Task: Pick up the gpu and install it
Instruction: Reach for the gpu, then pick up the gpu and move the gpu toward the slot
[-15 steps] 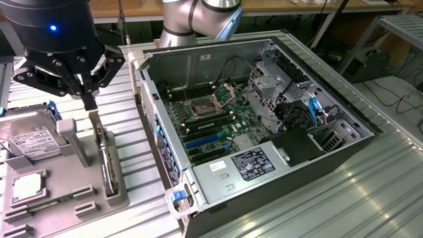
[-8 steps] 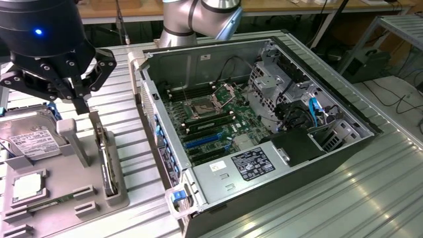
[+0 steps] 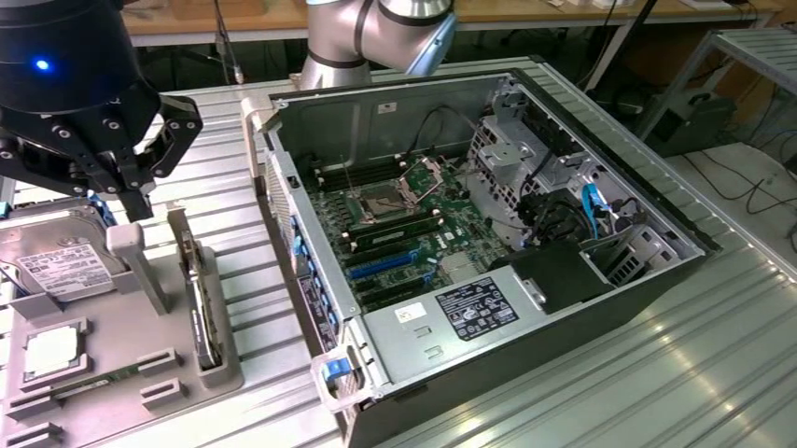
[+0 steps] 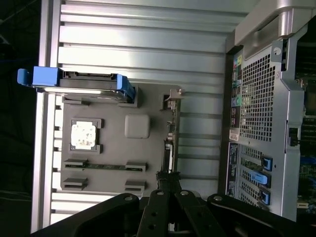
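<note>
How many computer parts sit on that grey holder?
4: the gpu on edge nearest the PC case, a hard drive at one end, a CPU in the middle, a RAM stick toward the other end.

The flat grey plastic holder tray carries one silver white-labelled hard drive, one square silver processor chip, one narrow green RAM stick and one thin edge-on gpu card. Beside the tray lies one open black metal computer case.

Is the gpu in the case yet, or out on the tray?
Out: the gpu stands on edge in the grey tray, beside the open case.
</note>
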You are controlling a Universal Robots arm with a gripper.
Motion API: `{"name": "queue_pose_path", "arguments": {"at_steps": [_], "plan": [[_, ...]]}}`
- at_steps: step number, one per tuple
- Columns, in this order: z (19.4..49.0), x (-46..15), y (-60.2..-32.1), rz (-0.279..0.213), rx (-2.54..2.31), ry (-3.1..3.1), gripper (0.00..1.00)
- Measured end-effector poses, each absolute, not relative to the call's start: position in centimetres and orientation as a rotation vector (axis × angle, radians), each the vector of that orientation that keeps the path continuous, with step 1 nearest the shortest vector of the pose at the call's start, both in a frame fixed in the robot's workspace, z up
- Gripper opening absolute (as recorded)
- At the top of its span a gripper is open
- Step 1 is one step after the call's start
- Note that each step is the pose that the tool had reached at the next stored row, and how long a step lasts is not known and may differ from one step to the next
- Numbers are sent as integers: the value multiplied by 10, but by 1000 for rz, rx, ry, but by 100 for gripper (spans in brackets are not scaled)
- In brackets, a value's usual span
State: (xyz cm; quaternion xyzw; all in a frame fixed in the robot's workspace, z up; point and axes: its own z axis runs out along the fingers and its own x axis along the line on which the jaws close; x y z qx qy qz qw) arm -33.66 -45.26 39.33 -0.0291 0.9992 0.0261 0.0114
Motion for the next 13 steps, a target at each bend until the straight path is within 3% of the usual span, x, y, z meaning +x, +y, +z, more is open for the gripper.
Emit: {"name": "queue_pose_path", "arguments": {"at_steps": [13], "plan": [[393,-337,-453,81,-91,3116,11]]}}
